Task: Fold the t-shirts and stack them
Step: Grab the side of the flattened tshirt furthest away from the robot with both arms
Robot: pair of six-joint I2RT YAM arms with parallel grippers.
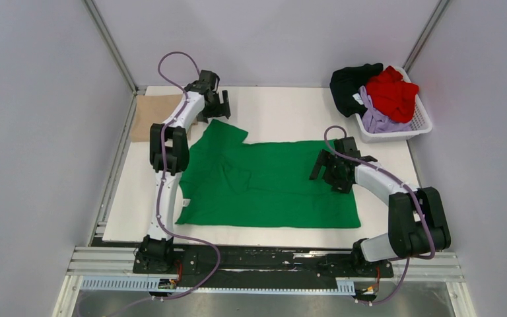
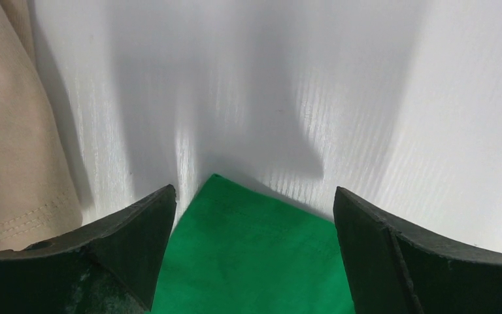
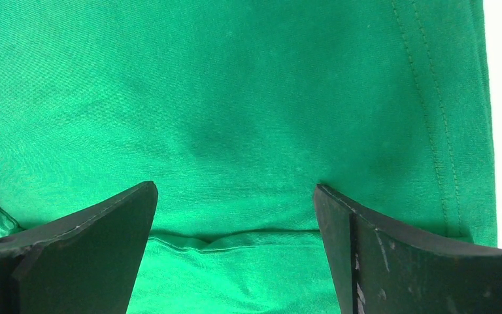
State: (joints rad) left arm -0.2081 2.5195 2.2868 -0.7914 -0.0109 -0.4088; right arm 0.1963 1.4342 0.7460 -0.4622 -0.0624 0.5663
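While the bright green short-sleeved cloth t-shirt [image 1: 270, 181] lies spread flat across the middle of the white table [image 1: 284, 109], it is turned sideways, with one sleeve pointing to the far left and its stitched hem edge to the right; a small patch of wrinkles sits in its left half. Over the tip of that far sleeve hangs the left gripper [image 2: 253, 190], its black fingers [image 2: 137, 229] standing wide apart with nothing between them but the green corner and bare table; whether they touch the cloth cannot be told. Over the right part of the same shirt, close to the hem, hangs the right gripper [image 3: 235, 186], also spread wide and holding nothing, and a low ridge of folded cloth runs across between its fingers in the right wrist view. Just left of the left gripper, at the far left corner of the table, lies the tan cloth t-shirt [image 1: 146, 115], flat and apart from the green one. Well away at the far right corner stands the white slotted plastic basket [image 1: 396, 137], and in it are heaped the black cloth t-shirt [image 1: 351, 82], draped over the left rim, the red cloth t-shirt [image 1: 393, 92] on top, and the lavender cloth t-shirt [image 1: 376, 120] below them toward the near side.
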